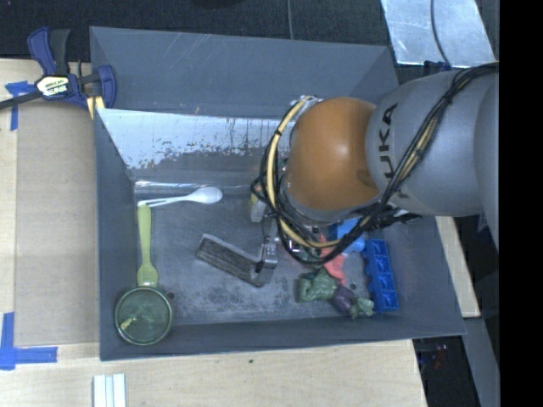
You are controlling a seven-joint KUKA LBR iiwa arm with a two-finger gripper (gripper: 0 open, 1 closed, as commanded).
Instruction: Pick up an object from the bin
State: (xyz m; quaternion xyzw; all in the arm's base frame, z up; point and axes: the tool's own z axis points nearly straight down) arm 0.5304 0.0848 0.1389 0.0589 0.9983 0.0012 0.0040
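Note:
My gripper (269,257) hangs low in the middle of the bin, mostly hidden under the arm's orange dome. Its visible tip is at the right end of a dark grey flat bar (222,258) that lies slanted on the bin floor; whether it touches the bar I cannot tell. Just right of the gripper lie a green toy figure (317,288) and a pink piece (337,268). A white plastic spoon (192,197) rests further back on the left.
A long blue block (379,276) lies along the right wall, with a small purple and green thing (352,302) at its near end. A green round sieve with a long handle (144,314) fills the front left corner. The arm and cables cover the bin's right middle.

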